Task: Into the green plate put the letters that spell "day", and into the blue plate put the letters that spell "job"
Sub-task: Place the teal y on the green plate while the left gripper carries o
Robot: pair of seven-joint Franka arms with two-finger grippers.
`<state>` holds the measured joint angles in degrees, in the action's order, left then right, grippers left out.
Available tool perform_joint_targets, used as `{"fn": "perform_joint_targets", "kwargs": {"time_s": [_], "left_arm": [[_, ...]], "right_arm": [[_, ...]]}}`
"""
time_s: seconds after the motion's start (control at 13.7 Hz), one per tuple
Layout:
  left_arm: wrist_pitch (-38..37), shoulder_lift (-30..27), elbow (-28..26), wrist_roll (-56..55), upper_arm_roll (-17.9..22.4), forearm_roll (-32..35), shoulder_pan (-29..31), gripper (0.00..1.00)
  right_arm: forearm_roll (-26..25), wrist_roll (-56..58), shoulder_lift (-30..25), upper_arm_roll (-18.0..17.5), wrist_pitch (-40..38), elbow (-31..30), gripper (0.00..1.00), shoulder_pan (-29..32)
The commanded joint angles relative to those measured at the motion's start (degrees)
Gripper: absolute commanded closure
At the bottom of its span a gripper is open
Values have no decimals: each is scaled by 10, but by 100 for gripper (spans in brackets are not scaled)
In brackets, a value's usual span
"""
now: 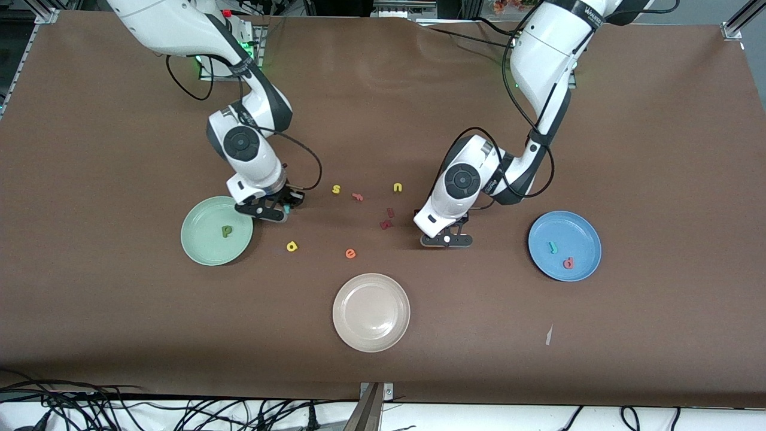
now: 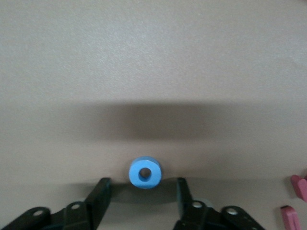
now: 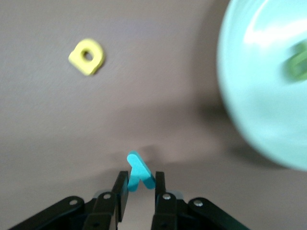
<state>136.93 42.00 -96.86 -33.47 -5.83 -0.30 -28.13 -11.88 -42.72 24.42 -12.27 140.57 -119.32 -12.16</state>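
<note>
Desk (image 1: 90, 179): brown.

Green plate (image 1: 200, 251): toward the right arm's end, holds the olive letter (image 1: 226, 230).

Blue plate (image 1: 583, 230): toward the left arm's end, holds teal "j" (image 1: 552, 246) and salmon letter (image 1: 568, 262).

Right end effector (image 3: 137, 184): beside the green plate's rim, clamped on teal "y" (image 3: 138, 171).

Left end effector (image 2: 142, 191): low at mid-desk, fingers apart, straddling the blue "o" (image 2: 145, 172).

Yellow letter (image 1: 291, 246): on bare desk between the plates.

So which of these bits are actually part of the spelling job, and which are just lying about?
Part of the job:
- mint-green plate, olive-green letter
- teal foam "y", yellow foam "a"
- blue plate, teal "j", salmon-red letter
- blue foam ring

Lying about:
- beige plate
- orange "e"
- yellow "s", yellow "u"
</note>
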Motion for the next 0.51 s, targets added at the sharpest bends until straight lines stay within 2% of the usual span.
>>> {"fn": "perform_joint_targets", "kwargs": {"time_s": [0.0, 0.29, 0.36, 0.44], "left_arm": [[-3, 12, 13, -17, 7, 14, -10, 60], [-2, 19, 21, -34, 8, 45, -10, 63], [-3, 24, 32, -35, 8, 46, -10, 66], [-3, 27, 35, -35, 8, 46, -10, 66]], "right_arm": [[4, 87, -19, 11, -90, 49, 80, 22], [5, 206, -17, 26, -113, 65, 78, 77], [5, 215, -16, 26, -110, 62, 70, 86], [8, 217, -15, 26, -108, 61, 66, 88]]}}
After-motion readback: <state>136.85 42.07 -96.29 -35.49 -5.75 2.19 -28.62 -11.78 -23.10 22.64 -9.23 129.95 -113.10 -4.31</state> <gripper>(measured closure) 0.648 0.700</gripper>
